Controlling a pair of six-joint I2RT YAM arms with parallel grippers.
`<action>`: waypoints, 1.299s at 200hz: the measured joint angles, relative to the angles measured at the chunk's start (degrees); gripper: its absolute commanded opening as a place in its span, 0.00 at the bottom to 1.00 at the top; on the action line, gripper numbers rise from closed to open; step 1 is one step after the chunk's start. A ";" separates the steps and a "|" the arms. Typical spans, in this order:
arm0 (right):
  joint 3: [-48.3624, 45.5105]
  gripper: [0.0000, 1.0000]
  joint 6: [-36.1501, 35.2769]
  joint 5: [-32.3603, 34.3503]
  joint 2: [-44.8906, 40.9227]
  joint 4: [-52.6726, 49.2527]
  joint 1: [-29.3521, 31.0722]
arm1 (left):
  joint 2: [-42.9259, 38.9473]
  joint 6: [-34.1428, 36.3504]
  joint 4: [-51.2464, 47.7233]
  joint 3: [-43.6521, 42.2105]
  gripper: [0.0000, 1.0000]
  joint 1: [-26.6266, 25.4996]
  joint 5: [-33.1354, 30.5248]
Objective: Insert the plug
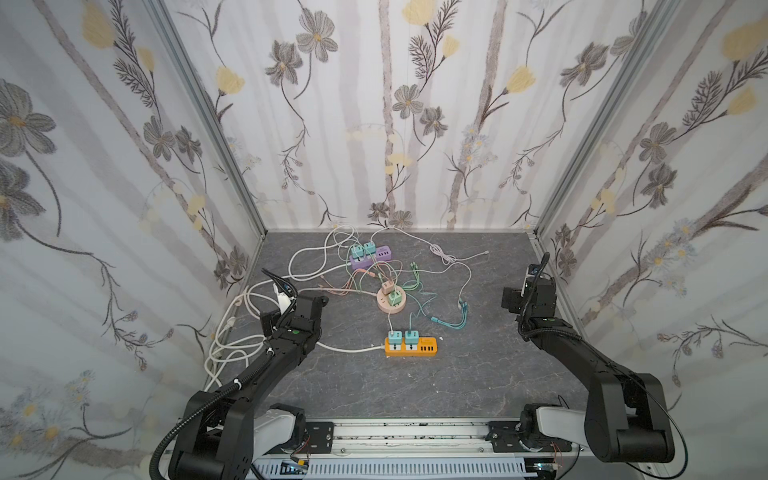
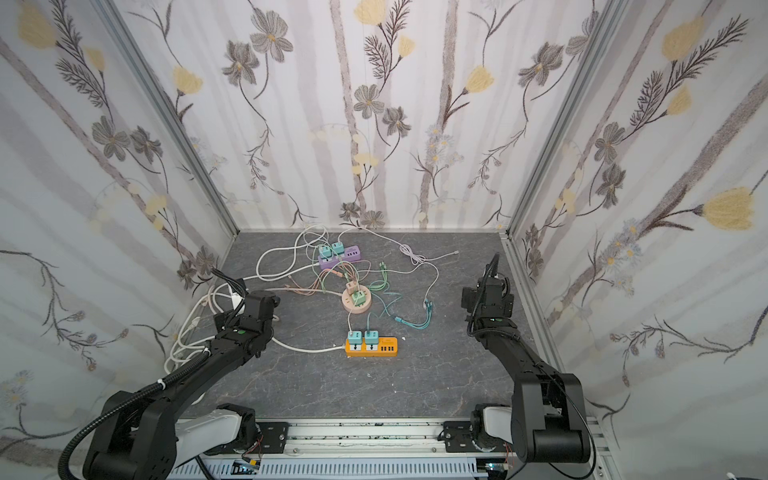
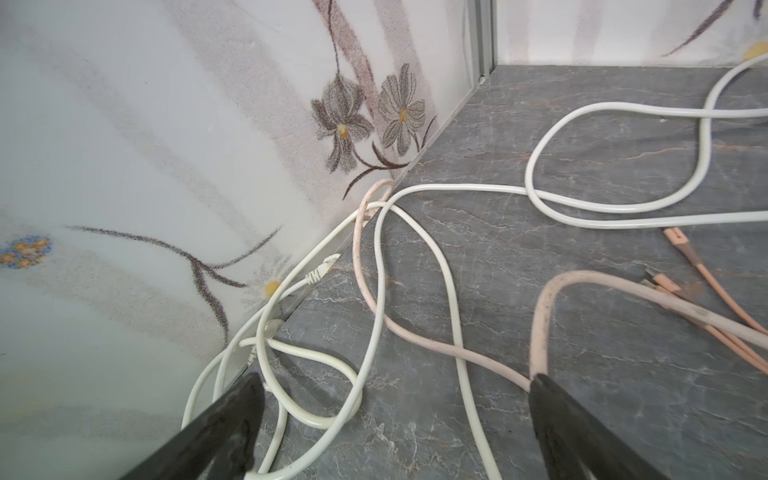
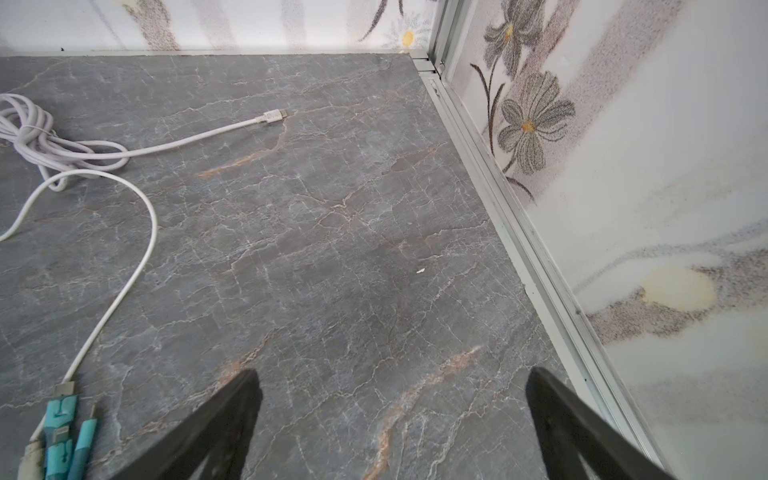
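Top views first. In both of them, two teal plugs (image 1: pixel 392 336) are sitting side by side in the orange power strip (image 1: pixel 422 348), near the front middle of the grey table (image 1: pixel 478 374), and both are looking fully seated. Behind them a round pink socket (image 1: pixel 388 308) and a purple power strip (image 1: pixel 374 257) are lying in a tangle of thin cables. The left arm (image 1: pixel 291 328) is hanging over loops of white cable by the left wall. The right arm (image 1: pixel 536 299) is hovering close to the right wall. Both are well apart from the orange strip.

Over to the left wrist view. The left gripper (image 3: pixel 397 380) is standing with its jaws spread wide, gripping nothing. White cables (image 3: pixel 415 266) are looping on the table beneath it. A pinkish cable (image 3: pixel 540 324) is running right up to one fingertip, and I cannot tell whether they are touching.

Now the right wrist view. The right gripper (image 4: pixel 392 374) is gaping wide too, holding nothing, over bare grey table. A bunch of teal cable ends (image 4: pixel 62 432) is lying beside one finger. A white cable (image 4: pixel 137 232) is curling away from them.
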 measured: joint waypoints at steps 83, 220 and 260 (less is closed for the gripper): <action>-11.47 0.99 -1.27 -19.10 4.04 26.58 -2.64 | 10.45 5.84 25.14 -4.92 1.00 8.09 20.85; -12.63 0.99 -1.31 -19.56 4.55 35.85 -2.14 | 22.97 10.73 51.80 -9.07 1.00 8.85 32.41; -12.48 0.99 -1.55 -19.56 4.74 35.85 -2.14 | 22.93 10.73 52.06 -9.07 1.00 8.96 32.89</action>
